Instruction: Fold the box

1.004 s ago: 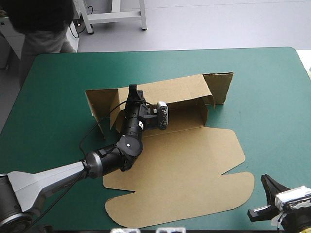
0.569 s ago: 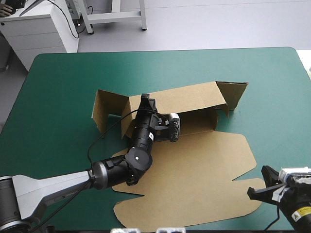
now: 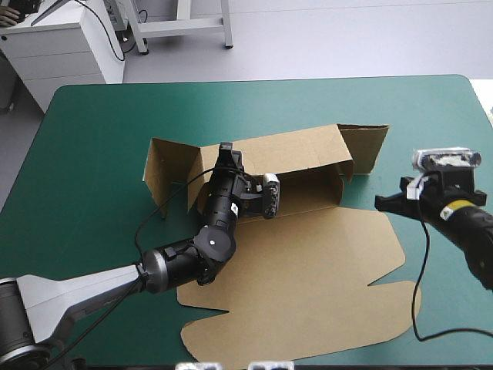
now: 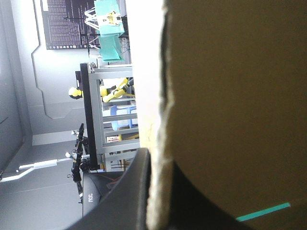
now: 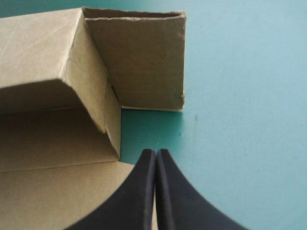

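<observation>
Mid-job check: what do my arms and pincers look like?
The left arm has a grey forearm and black joints with small white marks. The right arm is black with a yellow label. The left pincer and right pincer each have two broad black fin-shaped fingers.

Room-wise: my right gripper point(image 5: 156, 152), fingers pressed together, has bare teal-green cover point(image 3: 443, 116) all along its outer side and a small open patch straight ahead. Past that patch the end flap point(image 5: 144, 62) of the box point(image 3: 316, 196) stands upright and blocks the way. The raised back wall point(image 3: 285, 150) runs across mid-table, with my left gripper point(image 3: 226, 154) pinched on its top edge and that arm lying over the flat sheet point(image 3: 323, 270). The far strip behind the wall is open.
</observation>
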